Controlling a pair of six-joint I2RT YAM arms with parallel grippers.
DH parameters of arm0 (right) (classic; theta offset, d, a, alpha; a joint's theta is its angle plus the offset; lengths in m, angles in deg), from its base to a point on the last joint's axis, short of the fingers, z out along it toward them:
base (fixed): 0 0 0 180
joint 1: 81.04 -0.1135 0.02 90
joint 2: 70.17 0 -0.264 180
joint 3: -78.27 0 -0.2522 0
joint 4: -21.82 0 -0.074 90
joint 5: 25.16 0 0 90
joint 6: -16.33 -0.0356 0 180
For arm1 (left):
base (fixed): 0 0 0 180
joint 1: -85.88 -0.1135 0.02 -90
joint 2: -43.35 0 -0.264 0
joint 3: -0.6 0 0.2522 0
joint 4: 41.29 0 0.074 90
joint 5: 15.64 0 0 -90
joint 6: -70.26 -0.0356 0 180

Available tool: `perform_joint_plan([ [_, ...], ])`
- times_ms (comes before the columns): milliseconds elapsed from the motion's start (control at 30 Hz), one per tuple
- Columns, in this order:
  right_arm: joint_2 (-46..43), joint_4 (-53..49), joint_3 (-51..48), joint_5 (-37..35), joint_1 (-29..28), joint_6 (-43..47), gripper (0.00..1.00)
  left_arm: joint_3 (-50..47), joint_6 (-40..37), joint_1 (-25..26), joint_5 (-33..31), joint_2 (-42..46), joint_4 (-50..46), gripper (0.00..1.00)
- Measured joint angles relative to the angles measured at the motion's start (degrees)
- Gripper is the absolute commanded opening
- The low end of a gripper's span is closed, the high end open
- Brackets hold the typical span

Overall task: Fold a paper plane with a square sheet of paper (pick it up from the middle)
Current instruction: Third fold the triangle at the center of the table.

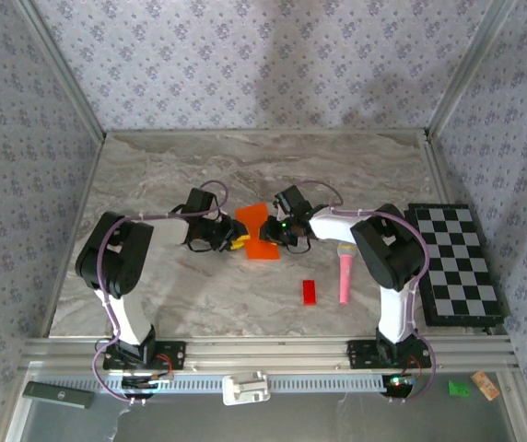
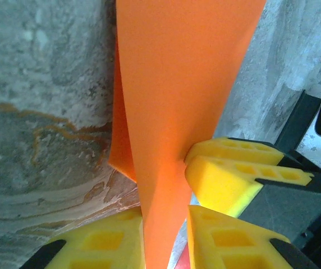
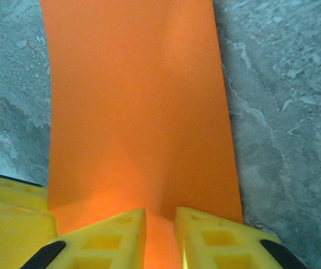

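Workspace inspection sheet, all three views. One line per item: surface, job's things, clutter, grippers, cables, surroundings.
Surface: marbled grey table, nothing spilled that I can see.
Job's things: orange sheet of paper, its middle partly covered by the two grippers.
Clutter: red block, pink toy microphone, checkerboard at the right edge.
Grippers: left gripper and right gripper both partly open at the sheet, facing each other.
Cables: purple cable runs along each arm; no snag seen.
Surroundings: patterned walls, aluminium rail in front.

Black joints, white links on left arm (image 1: 121, 276) and right arm (image 1: 388, 258); lilac cables (image 1: 107, 299); yellow pocketed fingers (image 3: 110, 238), black-backed.
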Motion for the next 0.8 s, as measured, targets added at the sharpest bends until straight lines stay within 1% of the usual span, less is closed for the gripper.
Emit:
perform_joint_plan([
  [233, -0.2, 0.4, 0.0, 0.7, 0.1, 0.0, 0.3, 0.1, 0.0, 0.0, 0.0, -0.2, 0.0, 0.2],
  [367, -0.2, 0.4, 0.1, 0.9, 0.1, 0.1, 0.31, 0.1, 0.1, 0.0, 0.0, -0.2, 0.0, 0.15],
  [467, -0.3, 0.5, 0.1, 0.8, 0.1, 0.1, 0.32, 0.1, 0.0, 0.0, 0.0, -0.2, 0.1, 0.09],
  [533, -0.4, 0.6, 0.1, 0.8, 0.2, 0.1, 0.36, 0.1, 0.0, 0.0, 0.0, -0.2, 0.1, 0.05],
  [600, -0.7, 0.6, 0.1, 0.7, 0.2, 0.5, 0.4, 0.1, 0.0, 0.0, 0.0, -0.2, 0.1, 0.02],
  [733, -3.2, 0.3, -0.8, -1.9, 0.2, 3.7, 0.53, 0.1, 0.1, 0.0, 0.0, -0.2, 0.0, 0.01],
  [800, -5.7, 0.4, -1.9, -4.1, 0.2, 6.9, 0.57, 0.2, 0.1, 0.0, 0.0, -0.2, -0.4, 0.01],
])
